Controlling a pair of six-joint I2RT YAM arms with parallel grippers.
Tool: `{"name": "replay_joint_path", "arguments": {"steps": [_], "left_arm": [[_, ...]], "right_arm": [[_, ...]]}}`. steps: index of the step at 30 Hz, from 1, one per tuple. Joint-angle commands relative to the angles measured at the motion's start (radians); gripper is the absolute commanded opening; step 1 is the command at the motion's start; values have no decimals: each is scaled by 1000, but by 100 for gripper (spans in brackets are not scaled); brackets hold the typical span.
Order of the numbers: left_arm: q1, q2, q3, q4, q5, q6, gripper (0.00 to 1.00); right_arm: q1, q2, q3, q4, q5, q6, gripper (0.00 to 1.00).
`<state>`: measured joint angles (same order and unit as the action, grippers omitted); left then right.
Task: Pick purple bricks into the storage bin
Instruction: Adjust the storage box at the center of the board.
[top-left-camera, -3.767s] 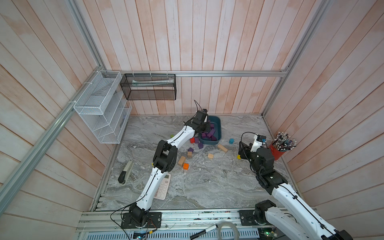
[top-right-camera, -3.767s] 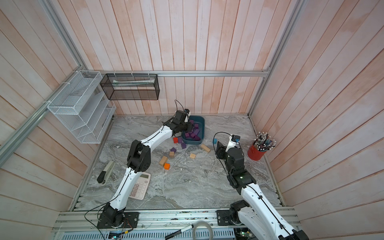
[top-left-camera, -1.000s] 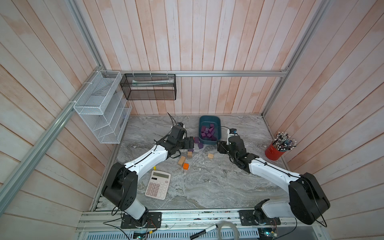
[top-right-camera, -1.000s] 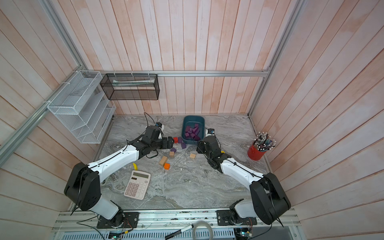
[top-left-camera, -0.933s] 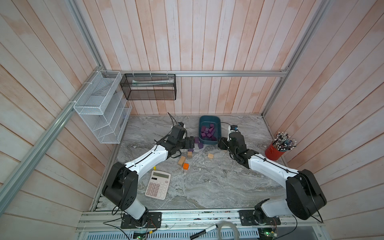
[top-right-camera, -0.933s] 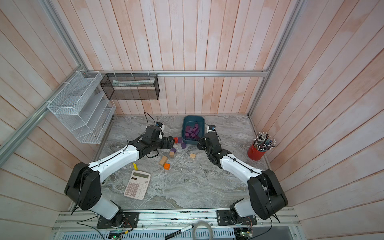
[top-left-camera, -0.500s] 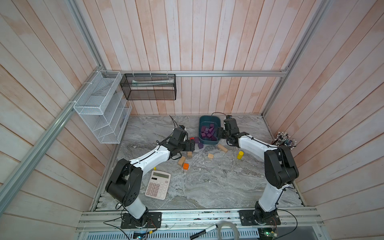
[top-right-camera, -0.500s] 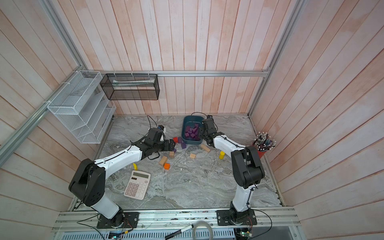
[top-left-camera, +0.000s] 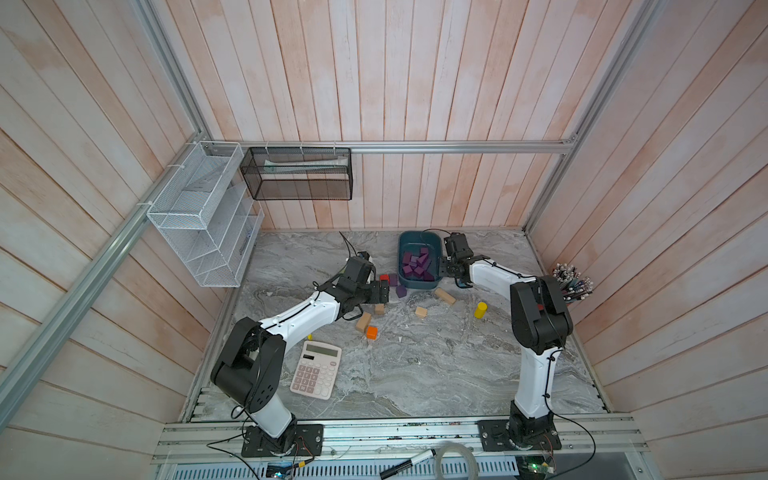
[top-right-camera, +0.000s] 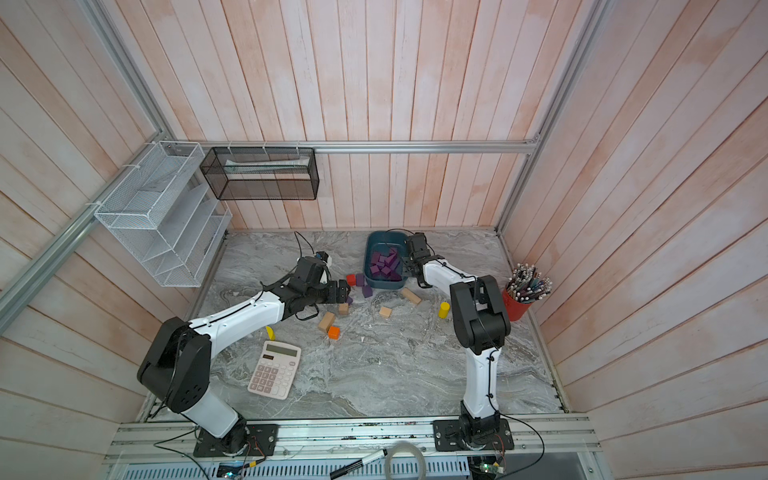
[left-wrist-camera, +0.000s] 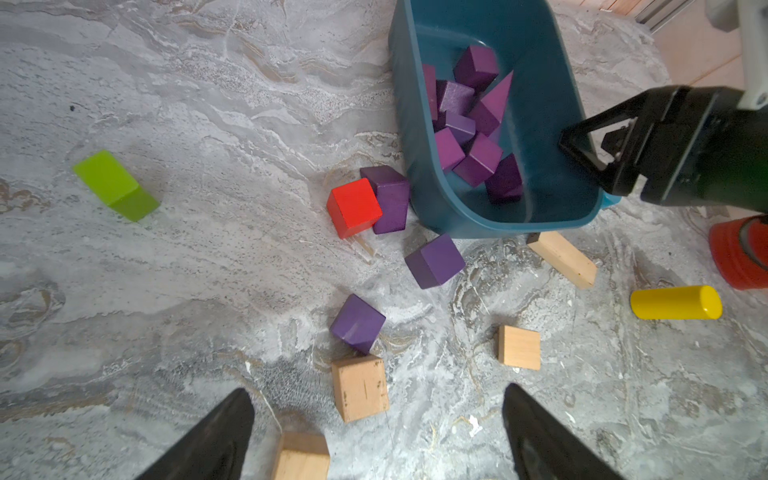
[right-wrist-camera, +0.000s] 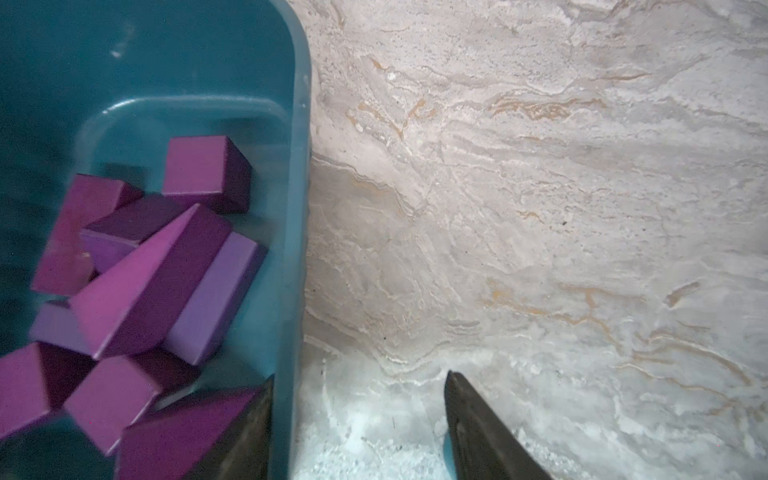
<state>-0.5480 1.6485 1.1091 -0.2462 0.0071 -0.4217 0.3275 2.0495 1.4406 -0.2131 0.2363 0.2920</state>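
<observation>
The teal storage bin (top-left-camera: 415, 241) (top-right-camera: 384, 241) stands at the back of the table with several purple bricks (top-left-camera: 417, 264) (right-wrist-camera: 145, 282) piled in it. Three more purple bricks lie loose in front of it: one against a red cube (left-wrist-camera: 390, 195), one by the bin's corner (left-wrist-camera: 434, 261), one nearer me (left-wrist-camera: 357, 323). My left gripper (top-left-camera: 384, 291) (left-wrist-camera: 378, 390) hovers open just short of them, over a tan block. My right gripper (top-left-camera: 449, 275) (right-wrist-camera: 360, 376) is open astride the bin's right wall (right-wrist-camera: 297, 249), one finger inside and one outside, holding nothing.
Around the loose bricks lie a red cube (left-wrist-camera: 353, 207), several tan blocks (left-wrist-camera: 359, 386) (top-left-camera: 444, 296), an orange cube (top-left-camera: 372, 332), a yellow cylinder (top-left-camera: 481, 309) and a green block (left-wrist-camera: 114, 185). A calculator (top-left-camera: 316, 369) lies front left. A red pen cup (top-right-camera: 519, 305) stands right.
The right gripper has moved left and down to the bin's right wall. The left gripper, over the bin some seconds ago, has drawn back to the loose blocks and opened wide.
</observation>
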Motion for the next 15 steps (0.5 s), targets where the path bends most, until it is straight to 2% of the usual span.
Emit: {"name": "replay_joint_path", "arguments": {"steps": [1, 15], "left_arm": [[2, -10, 14, -12, -35, 24, 94], [2, 12, 33, -38, -47, 32, 94]], "right_arm": [[-7, 27, 33, -54, 71, -30, 63], [-65, 57, 79, -39, 96, -45, 63]]}}
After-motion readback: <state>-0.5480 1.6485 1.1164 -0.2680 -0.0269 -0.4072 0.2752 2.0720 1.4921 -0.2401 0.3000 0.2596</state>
